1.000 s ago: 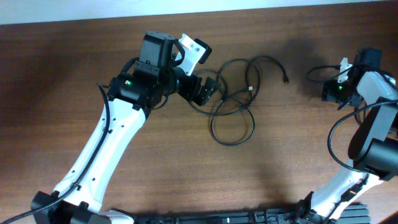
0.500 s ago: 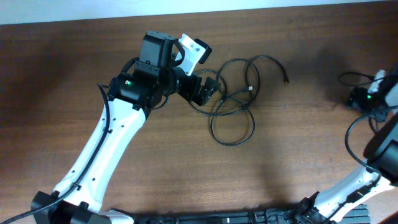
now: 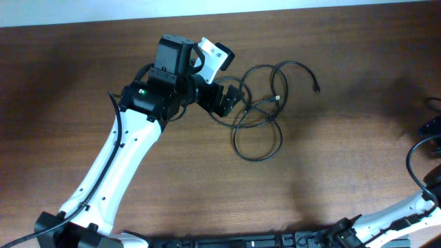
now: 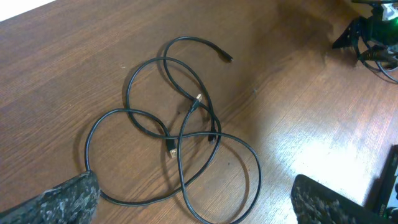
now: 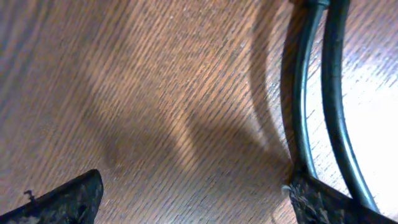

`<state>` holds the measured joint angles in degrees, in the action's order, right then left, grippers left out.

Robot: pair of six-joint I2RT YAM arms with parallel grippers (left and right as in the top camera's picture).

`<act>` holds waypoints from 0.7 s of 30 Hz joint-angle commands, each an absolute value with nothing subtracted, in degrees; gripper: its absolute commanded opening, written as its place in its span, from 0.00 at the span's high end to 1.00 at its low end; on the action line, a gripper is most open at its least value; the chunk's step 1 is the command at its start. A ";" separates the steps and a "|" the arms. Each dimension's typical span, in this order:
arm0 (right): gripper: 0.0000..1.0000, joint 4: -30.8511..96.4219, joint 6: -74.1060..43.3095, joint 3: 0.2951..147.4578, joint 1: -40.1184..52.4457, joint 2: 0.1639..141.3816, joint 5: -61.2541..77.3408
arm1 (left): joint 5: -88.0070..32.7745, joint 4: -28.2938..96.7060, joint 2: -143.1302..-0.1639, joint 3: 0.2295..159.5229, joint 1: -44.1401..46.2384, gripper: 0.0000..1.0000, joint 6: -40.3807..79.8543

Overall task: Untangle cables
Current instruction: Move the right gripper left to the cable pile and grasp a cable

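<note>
The tangled cables (image 3: 258,110) are thin black cords in overlapping loops at the table's middle, with one plug end (image 3: 317,89) pointing right. My left gripper (image 3: 227,100) hovers at their left edge. In the left wrist view the cables (image 4: 180,130) lie just ahead of my left gripper (image 4: 199,205), which is open, and one loop runs below its fingers (image 4: 68,198). My right gripper (image 5: 193,199) is open over bare wood, with nothing between its jaws. Two black strands (image 5: 311,93) run past its right fingertip (image 5: 323,202). Overhead, the right arm (image 3: 431,131) is mostly cut off at the right edge.
The brown wooden table (image 3: 331,172) ends at a pale strip along the back (image 3: 103,10). In the left wrist view the right arm (image 4: 373,28) with its green light sits at the far right, with black loops (image 4: 380,61) beside it.
The right arm has moved right, almost out of the overhead view, taking its own black cable with it, and its jaws have widened. The left arm and the tangle have not moved.
</note>
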<state>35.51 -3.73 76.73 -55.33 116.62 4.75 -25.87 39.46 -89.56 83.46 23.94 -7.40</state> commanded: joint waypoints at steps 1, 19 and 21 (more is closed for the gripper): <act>0.04 35.51 0.08 74.98 -54.35 119.57 15.55 | -25.61 39.29 -88.27 83.70 23.86 0.01 -6.72; 0.03 40.73 2.55 75.07 -30.92 98.04 16.23 | -25.61 39.29 -88.27 83.70 23.86 0.01 -6.72; 0.03 43.20 2.55 75.07 -28.05 96.99 17.19 | -25.63 39.29 -88.27 83.70 23.86 0.01 -6.72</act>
